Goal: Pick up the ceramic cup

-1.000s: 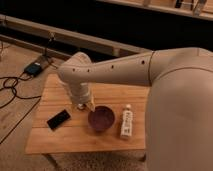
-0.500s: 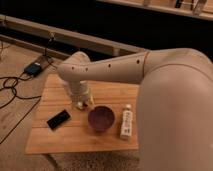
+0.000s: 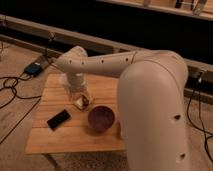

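Well above the middle of the wooden surface (image 3: 55,142) with the gripper (image 3: 81,100), hanging from the pale arm (image 3: 100,62) stretched in from 3 o'clock. Fingers (image 3: 77,102) seemingly parted and clamped on nothing, though hard to be sure in this dim light.

And there, the ceramic cup (image 3: 101,119): dark purple, upright, mouth open to the ceiling, sitting on the surface at about 4 o'clock of the gripper and well below it. Not lifted, not gripped, resting on the wood.

Over at 9 o'clock of the cup, a black phone (image 3: 58,119), lying flat, turned at a slant, apart from both cup and gripper, toward the 8 o'clock corner of the surface.

Filling the whole 3 o'clock side, the big white robot body (image 3: 155,110), rounded and smooth, covering that end of the surface from view.

Down on the floor (image 3: 12,157) at 9 o'clock, dark cables (image 3: 12,85) trailing in loops. Up at 10 o'clock, a small blue box (image 3: 35,68), also on the floor, close to the corner of the surface. Behind everything, at 12 o'clock, a long pale rail (image 3: 100,42) running across a dark background.
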You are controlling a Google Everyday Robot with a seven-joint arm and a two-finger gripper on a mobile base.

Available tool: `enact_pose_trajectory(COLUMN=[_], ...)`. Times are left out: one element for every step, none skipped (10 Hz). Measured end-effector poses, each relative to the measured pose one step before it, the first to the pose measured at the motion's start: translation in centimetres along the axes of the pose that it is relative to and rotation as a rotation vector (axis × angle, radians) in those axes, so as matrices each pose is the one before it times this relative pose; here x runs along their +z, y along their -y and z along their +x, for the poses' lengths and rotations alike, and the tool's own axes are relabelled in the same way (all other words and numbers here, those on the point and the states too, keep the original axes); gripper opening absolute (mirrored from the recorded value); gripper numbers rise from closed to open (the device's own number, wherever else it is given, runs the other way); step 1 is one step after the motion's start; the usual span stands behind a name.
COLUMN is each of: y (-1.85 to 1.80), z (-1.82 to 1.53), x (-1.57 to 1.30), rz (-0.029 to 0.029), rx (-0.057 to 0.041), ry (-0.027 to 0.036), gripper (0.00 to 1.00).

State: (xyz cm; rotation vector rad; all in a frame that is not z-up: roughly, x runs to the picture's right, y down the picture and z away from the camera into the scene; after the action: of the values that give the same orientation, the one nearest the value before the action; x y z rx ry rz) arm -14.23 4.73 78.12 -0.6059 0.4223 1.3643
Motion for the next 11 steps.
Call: enact_pose_trajectory(y=[-0.202,-0.274,-0.237,-0.263,-0.414,-0.174,-0.176,-0.067,0.045,0.174,0.259], z=[-1.456,-1.544,-1.154,-1.174,-1.668,-1.014,-1.296,-1.251,-1.203,-1.153,-1.209], x=[0.186,0.207,0.147,0.103,0.206,0.131,0.212,0.168,0.271,0.289,0.403], rz=[-0.00862,-0.00643,-0.00246,-0.00274,-0.00307,-0.00146,-0.00132,0.00023,0.00298,0.00237,0.00211], rx=[-0.01091,-0.01196,-0.01025,-0.00959,-0.01499,-0.00684,-0.00901,-0.00765,-0.00699,-0.00285,-0.00097], ry=[0.01094,0.01126,0.00620,0.00630,0.00698,0.00273,0.00419,0.00599,0.00371,0.00402,0.00367], gripper=[0.65,0.65,0.65,0.65,0.65,0.65,0.65,0.65,0.65,0.65,0.65])
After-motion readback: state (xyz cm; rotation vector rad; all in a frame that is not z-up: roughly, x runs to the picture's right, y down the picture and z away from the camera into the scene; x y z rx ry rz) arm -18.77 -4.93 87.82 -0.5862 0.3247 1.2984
